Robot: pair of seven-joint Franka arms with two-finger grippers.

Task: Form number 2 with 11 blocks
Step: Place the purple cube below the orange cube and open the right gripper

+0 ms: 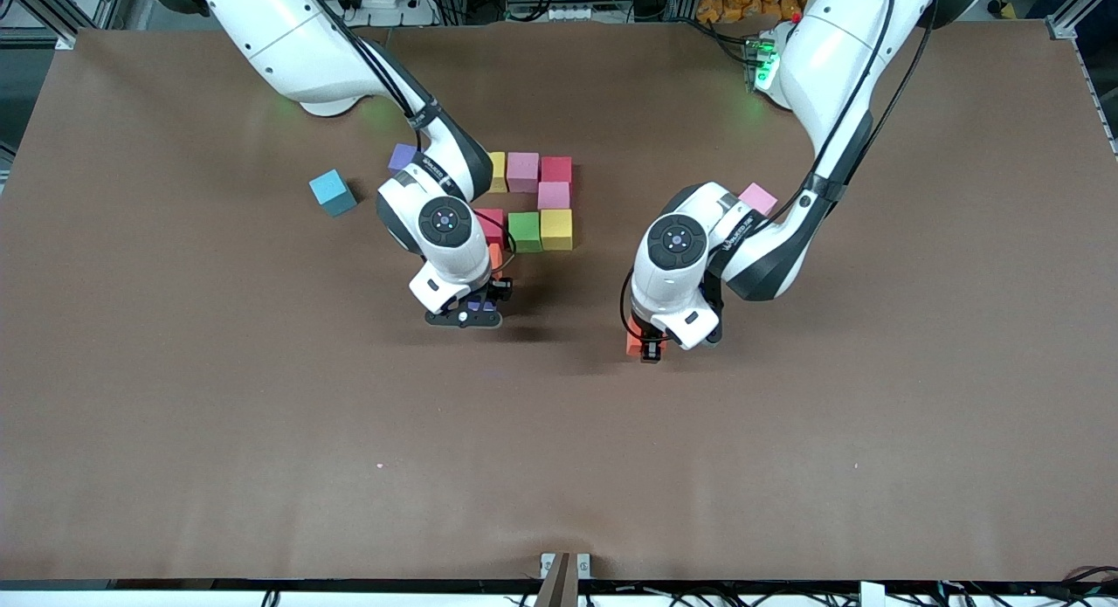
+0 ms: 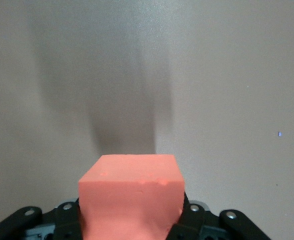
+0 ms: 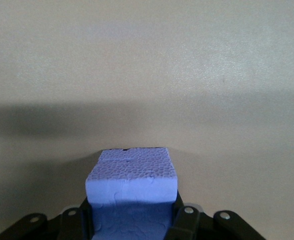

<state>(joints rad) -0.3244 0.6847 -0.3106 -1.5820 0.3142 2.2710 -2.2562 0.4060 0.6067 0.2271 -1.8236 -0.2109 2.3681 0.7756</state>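
Note:
A partial number 2 of blocks lies mid-table: yellow (image 1: 496, 172), pink (image 1: 522, 171) and red (image 1: 555, 168) in a row, a pink block (image 1: 553, 195), then red (image 1: 489, 223), green (image 1: 524, 231) and yellow (image 1: 555, 229), with an orange block (image 1: 495, 256) partly hidden by my right arm. My right gripper (image 1: 470, 314) is shut on a purple block (image 3: 132, 185), low over the table beside that orange block. My left gripper (image 1: 648, 347) is shut on an orange block (image 2: 131, 200), low over bare table toward the left arm's end.
Loose blocks lie around: a cyan one (image 1: 333, 193) and a purple one (image 1: 402, 157) toward the right arm's end, and a pink one (image 1: 758, 198) beside the left arm. The brown table (image 1: 559, 467) is bare nearer the camera.

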